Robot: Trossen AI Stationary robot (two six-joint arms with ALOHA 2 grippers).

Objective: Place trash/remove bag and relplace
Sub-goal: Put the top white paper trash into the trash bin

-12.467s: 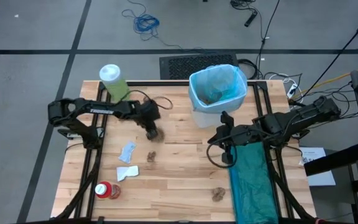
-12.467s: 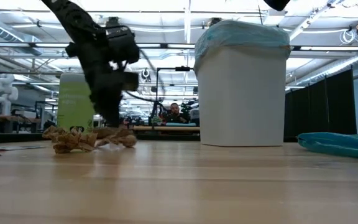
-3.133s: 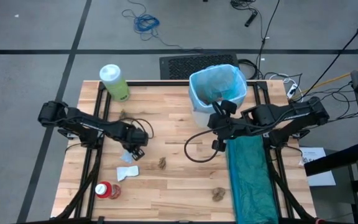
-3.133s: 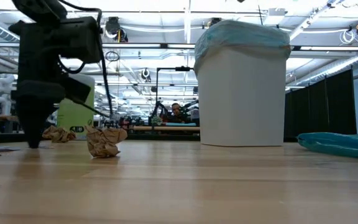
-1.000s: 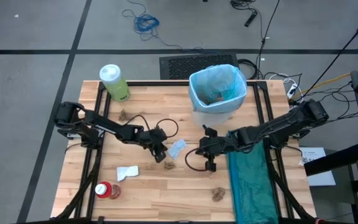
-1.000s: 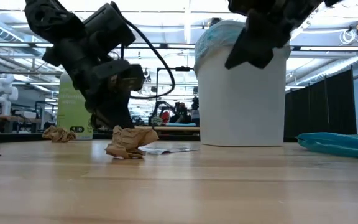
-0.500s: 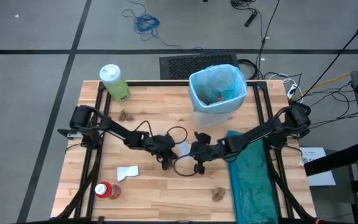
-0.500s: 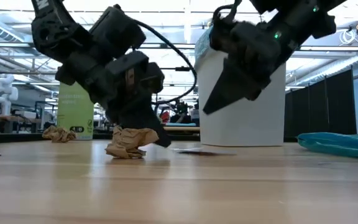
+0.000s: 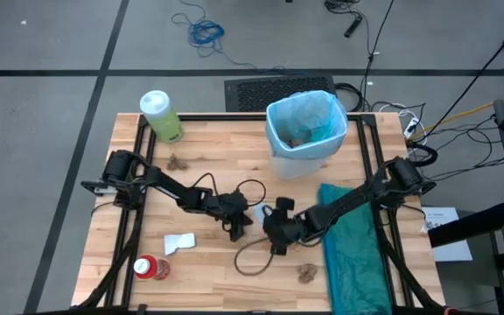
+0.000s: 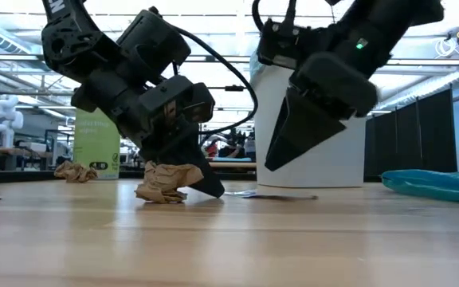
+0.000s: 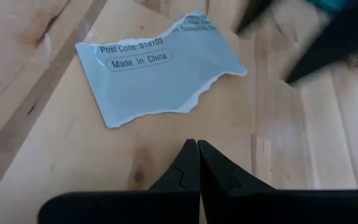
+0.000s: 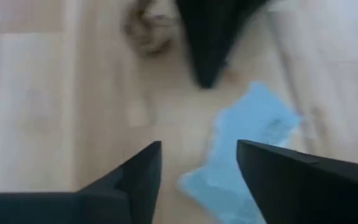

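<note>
Now we have both hands low over the middle of the bench (image 9: 234,179), facing each other across a pale-blue paper scrap (image 11: 160,78). Our left hand (image 11: 197,163) has its fingers pressed together, holding nothing, with the tips just short of the scrap's torn edge. The scrap lies flat on the wood, printed side up, reading "Made In China". Our right hand (image 12: 197,163) comes at the same scrap from the other side with its fingers spread, gripping nothing; in its wrist view the scrap sits ahead of the gap between them.

A crumpled brown paper wad (image 10: 162,183) rests right beside the left hand, on its near side in the low view. Another brown wad (image 9: 306,273) lies near the bench's front edge, in front of our right hand. A white scrap (image 9: 179,243) and a red white-capped container (image 9: 148,268) lie well off to the left hand's outer side.

Beyond the right hand stands the white wastebasket (image 9: 297,164), lined with the light-blue bag (image 9: 277,129). A teal-green plastic bag (image 9: 357,254) lies flat under the right arm.
</note>
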